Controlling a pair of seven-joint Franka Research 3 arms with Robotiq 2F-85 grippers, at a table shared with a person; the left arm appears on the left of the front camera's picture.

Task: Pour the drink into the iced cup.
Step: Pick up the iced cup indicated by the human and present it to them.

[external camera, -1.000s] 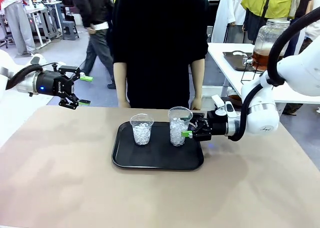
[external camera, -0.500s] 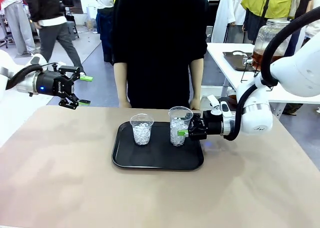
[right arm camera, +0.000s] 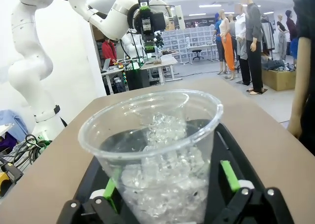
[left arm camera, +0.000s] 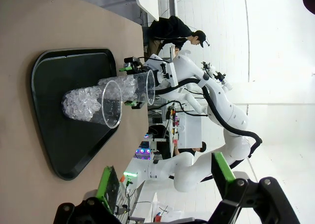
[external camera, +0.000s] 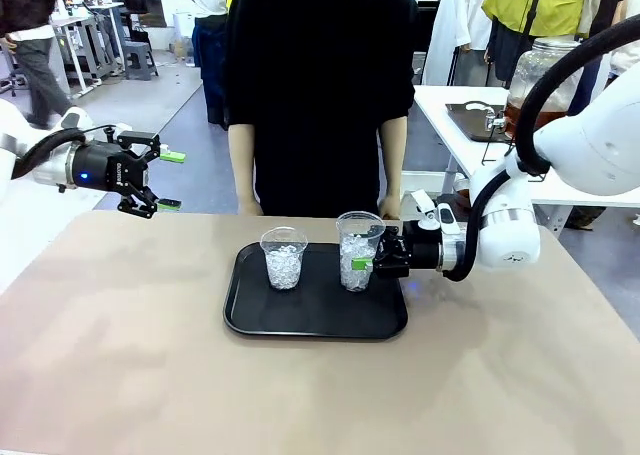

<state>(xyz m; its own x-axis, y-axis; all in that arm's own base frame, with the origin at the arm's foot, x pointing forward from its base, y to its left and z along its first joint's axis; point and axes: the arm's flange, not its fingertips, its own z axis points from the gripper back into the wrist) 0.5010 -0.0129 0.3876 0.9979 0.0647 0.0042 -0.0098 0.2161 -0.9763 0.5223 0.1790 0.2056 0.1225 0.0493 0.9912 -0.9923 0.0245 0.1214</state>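
Our right end effector [external camera: 368, 257] edges left, jaws released around the taller iced cup [external camera: 356, 237] (we see no squeeze), left end effector [external camera: 170, 180] likewise released.

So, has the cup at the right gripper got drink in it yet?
No, only ice. The cup stands upright on the tray, packed with clear ice; no amber liquid shows through its wall.

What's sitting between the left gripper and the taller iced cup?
The shorter iced cup, on the black tray; the front view and the left wrist view both show it.
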